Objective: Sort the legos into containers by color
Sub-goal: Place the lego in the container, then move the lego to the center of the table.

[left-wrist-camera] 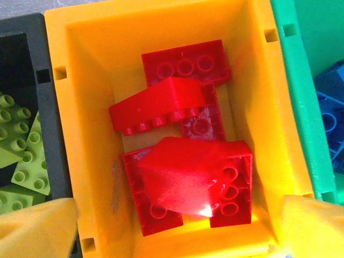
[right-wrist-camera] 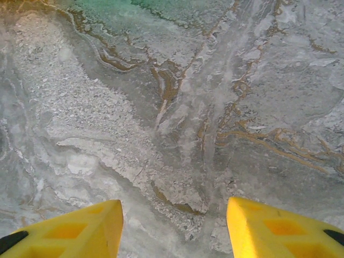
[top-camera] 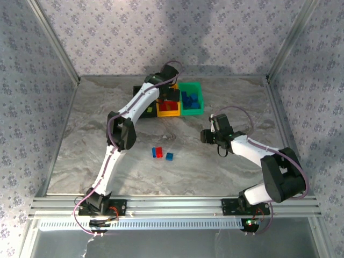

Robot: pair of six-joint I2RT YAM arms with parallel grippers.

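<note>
- Beneath the left gripper [left-wrist-camera: 174,228], spread wide and empty: red studded plastic bricks [left-wrist-camera: 185,67] inside the yellow-orange plastic bin [left-wrist-camera: 91,107]; lime-green bricks [left-wrist-camera: 21,150] to its left, blue bricks [left-wrist-camera: 329,102] to its right.
- Right gripper [right-wrist-camera: 174,226]: parted, holding nothing, above grey marbled tabletop [right-wrist-camera: 161,107].

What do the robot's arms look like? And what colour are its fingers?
The left arm and right arm are white tubes with chunky black joints. Thin purple cables loop along them. The end effector fingers are bright yellow wedges.
</note>
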